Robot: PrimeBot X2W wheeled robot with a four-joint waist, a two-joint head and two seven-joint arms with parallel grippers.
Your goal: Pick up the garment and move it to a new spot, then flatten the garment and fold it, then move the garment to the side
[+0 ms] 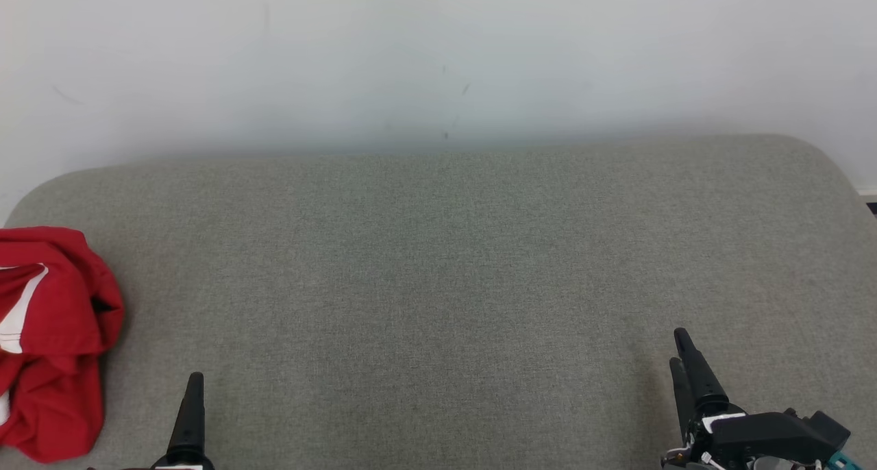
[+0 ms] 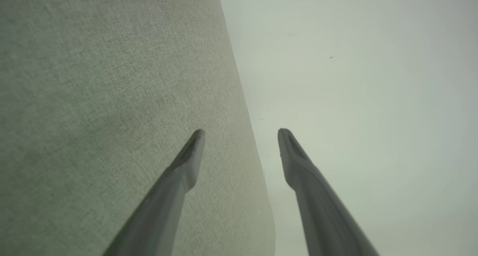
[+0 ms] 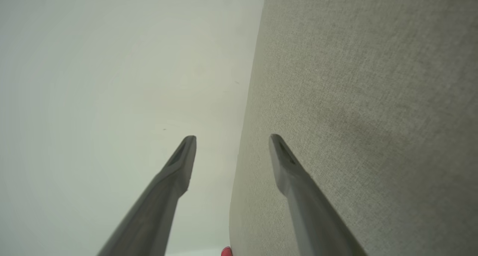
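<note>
The left hand (image 1: 195, 388) pokes up from the bottom edge at the lower left of the head view. From there its dark fingers line up and look like one thin spike. In the left wrist view the two fingers (image 2: 188, 162) stand wide apart with nothing between them, so this hand is open and holds nothing.

At the far left edge of the head view lies the crumpled red cloth garment with white stripes (image 1: 51, 347). It sits in a bunched heap on the big grey fabric cushion (image 1: 425, 271), and part of it runs off the left side of the frame. It is near the left hand but not touching it. A strip of bare cushion lies between them.

The middle of the frame is flat grey cushion with round far corners. Behind it, across the top, is a plain white wall (image 1: 438, 52) with a few small dark marks.

At the lower right, the right hand (image 1: 678, 347) points up from its black wrist block. The right wrist view shows it open too, its fingers (image 3: 179, 162) spread, gripping nothing. A tiny bit of red shows at the bottom edge of that view.
</note>
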